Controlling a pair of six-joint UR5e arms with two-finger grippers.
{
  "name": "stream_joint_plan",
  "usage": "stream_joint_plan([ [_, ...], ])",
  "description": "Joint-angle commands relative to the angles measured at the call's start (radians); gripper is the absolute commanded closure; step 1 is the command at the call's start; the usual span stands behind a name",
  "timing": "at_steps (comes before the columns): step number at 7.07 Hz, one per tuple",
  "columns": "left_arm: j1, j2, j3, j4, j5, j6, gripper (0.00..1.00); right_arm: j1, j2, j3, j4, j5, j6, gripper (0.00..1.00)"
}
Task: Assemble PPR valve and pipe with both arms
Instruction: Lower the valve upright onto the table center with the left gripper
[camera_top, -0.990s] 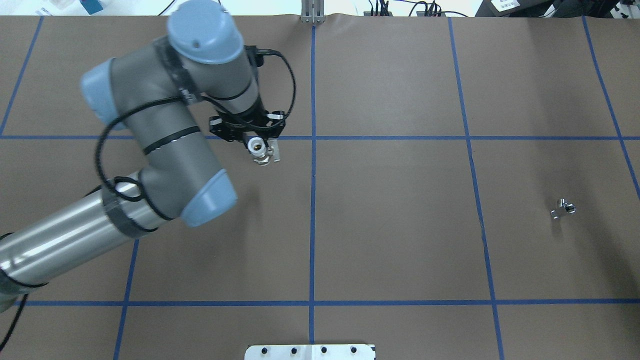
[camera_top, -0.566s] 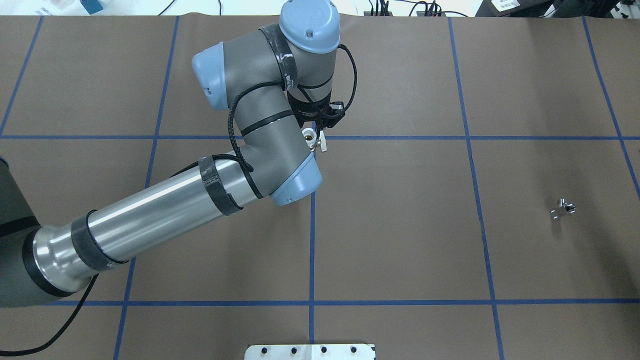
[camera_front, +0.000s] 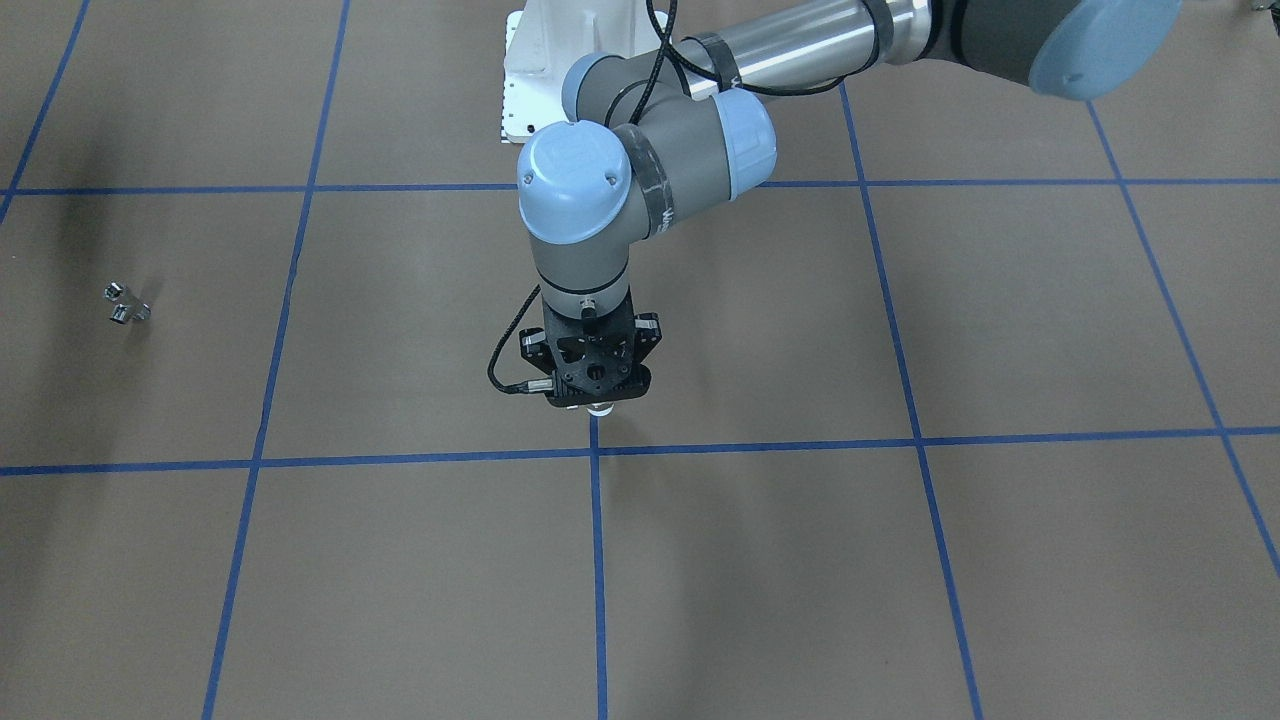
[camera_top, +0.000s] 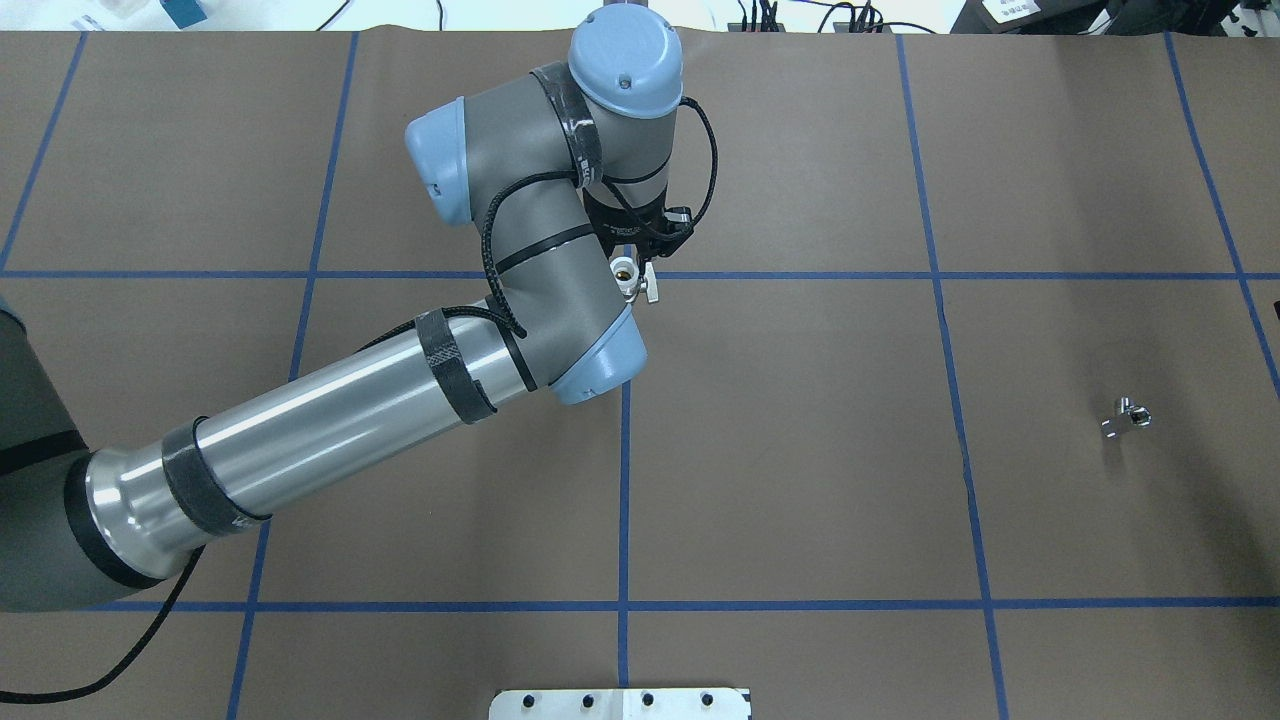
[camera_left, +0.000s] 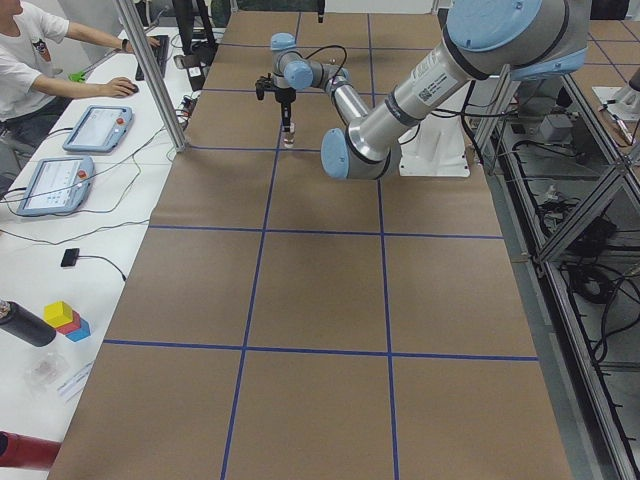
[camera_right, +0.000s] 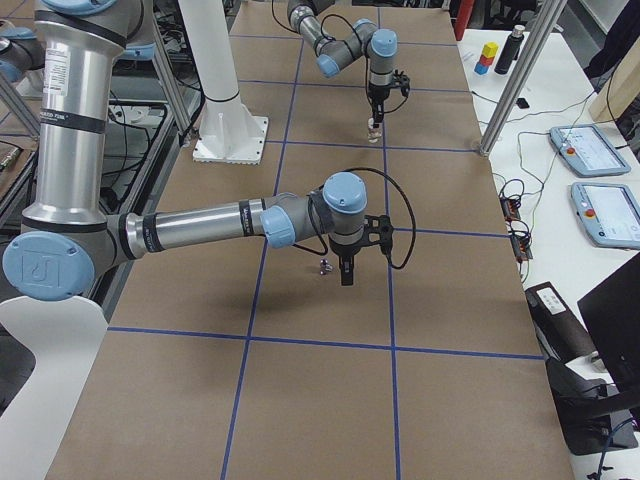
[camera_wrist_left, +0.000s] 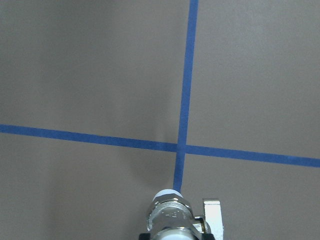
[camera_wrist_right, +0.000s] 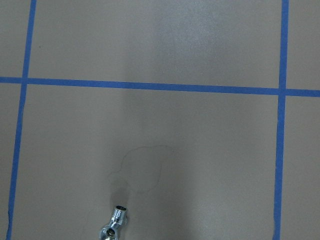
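Note:
My left gripper (camera_top: 628, 272) is shut on the PPR valve (camera_top: 629, 279), which has white ring ends, a silvery middle and a small white lever. It holds the valve above the central crossing of blue tape lines. The left wrist view shows the valve (camera_wrist_left: 170, 215) at its bottom edge. The front view shows my left gripper (camera_front: 598, 402) pointing down. The pipe (camera_top: 1127, 417), a tiny chrome fitting, lies on the brown table at the right, also seen in the front view (camera_front: 127, 305) and the right wrist view (camera_wrist_right: 114, 226). My right gripper (camera_right: 345, 275) hovers beside the pipe (camera_right: 323, 266); I cannot tell whether it is open.
The robot's white base plate (camera_top: 620, 703) sits at the table's near edge. Metal posts (camera_left: 150, 75) stand along the far side. An operator (camera_left: 40, 50), tablets (camera_left: 95, 128) and coloured blocks (camera_left: 66, 320) are on the white side bench.
My left arm swung right with the valve, from left of the centre line to the centre tape crossing, and is still moving. The pipe has not moved.

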Motion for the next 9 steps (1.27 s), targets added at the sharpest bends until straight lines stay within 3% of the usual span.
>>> stream_joint_plan([
  [1, 0.007, -0.001, 0.018, -0.012, -0.001, 0.001, 1.00, -0.003, 0.000, -0.003, 0.000, 0.000, 0.000, 0.00],
  [9, 0.007, -0.005, 0.049, -0.039, -0.010, -0.015, 1.00, -0.004, -0.002, -0.004, 0.000, -0.005, 0.000, 0.00],
])
